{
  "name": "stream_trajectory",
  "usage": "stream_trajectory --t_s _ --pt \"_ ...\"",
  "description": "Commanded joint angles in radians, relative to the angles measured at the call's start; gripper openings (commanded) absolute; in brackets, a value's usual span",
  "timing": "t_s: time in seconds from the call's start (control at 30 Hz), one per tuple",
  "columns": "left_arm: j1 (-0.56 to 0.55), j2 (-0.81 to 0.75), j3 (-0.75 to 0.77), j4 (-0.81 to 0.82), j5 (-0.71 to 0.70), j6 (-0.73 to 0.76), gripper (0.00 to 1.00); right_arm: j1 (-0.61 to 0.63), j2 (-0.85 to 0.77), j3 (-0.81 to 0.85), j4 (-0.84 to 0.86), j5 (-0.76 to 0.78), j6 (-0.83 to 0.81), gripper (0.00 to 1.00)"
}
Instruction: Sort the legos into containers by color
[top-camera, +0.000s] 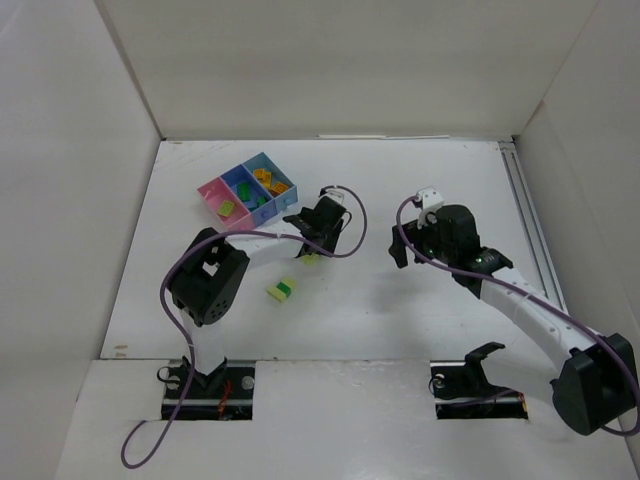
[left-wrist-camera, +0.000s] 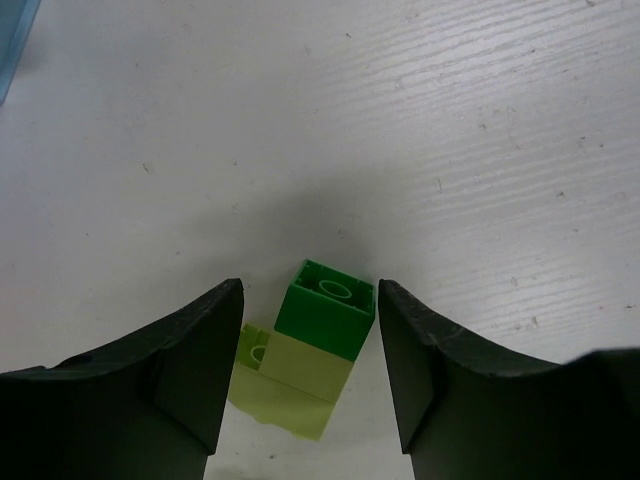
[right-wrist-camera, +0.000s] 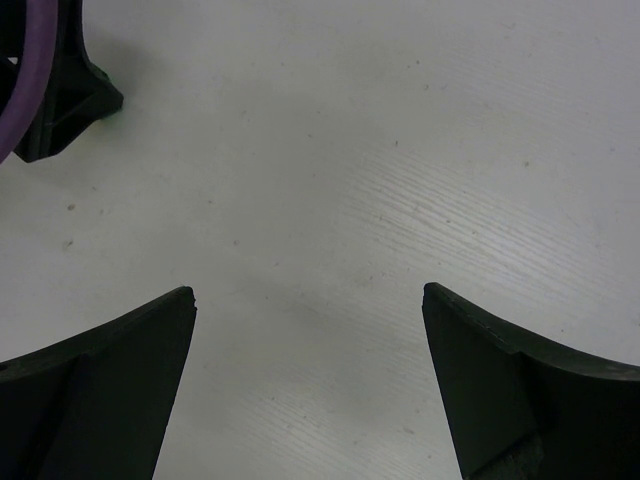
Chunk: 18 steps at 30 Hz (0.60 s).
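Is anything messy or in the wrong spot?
Yes. Out on the table, not in the bins, are a yellow-and-green brick lying alone and a second brick between the left gripper's open jaws. Both join green to pale yellow, which is awkward for sorting by color.

Two dark fingers (left-wrist-camera: 190, 380) come up from the bottom edge on either side of a small stack of legos (left-wrist-camera: 318, 345) on the white, grained tabletop (left-wrist-camera: 450, 150). A dark green brick (left-wrist-camera: 325, 312) sits on a pale yellow brick (left-wrist-camera: 305, 368), with a lime green piece (left-wrist-camera: 250, 348) at its left. The right-hand finger lies just beside the green brick; contact cannot be told. A blue bin corner (left-wrist-camera: 14, 40) shows at top left.
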Motion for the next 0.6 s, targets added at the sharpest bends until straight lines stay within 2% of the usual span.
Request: stream_trajectory --t_s 0.0,0.03,0.1,0.17,0.37,0.57 --pt "-0.002 -0.016 0.008 0.002 0.022 0.007 0.53 0.008 0.008 -0.019 0.030 0.011 0.008 1.00" --pt "-0.002 -0.016 0.008 0.002 0.034 0.007 0.52 0.008 0.008 -0.019 0.030 0.011 0.017 1.00" --pt "-0.002 -0.016 0.008 0.002 0.046 0.007 0.41 0.008 0.008 -0.019 0.030 0.011 0.017 1.00" --pt "-0.002 -0.016 0.008 0.002 0.059 0.007 0.37 0.008 0.008 -0.019 0.030 0.020 0.017 1.00" --pt "-0.002 -0.016 0.008 -0.033 0.059 -0.016 0.33 0.008 -0.001 -0.019 0.030 0.020 0.017 1.00" --pt "0.021 -0.080 0.052 -0.099 0.100 -0.123 0.29 0.008 -0.026 -0.029 0.041 -0.015 -0.006 1.00"
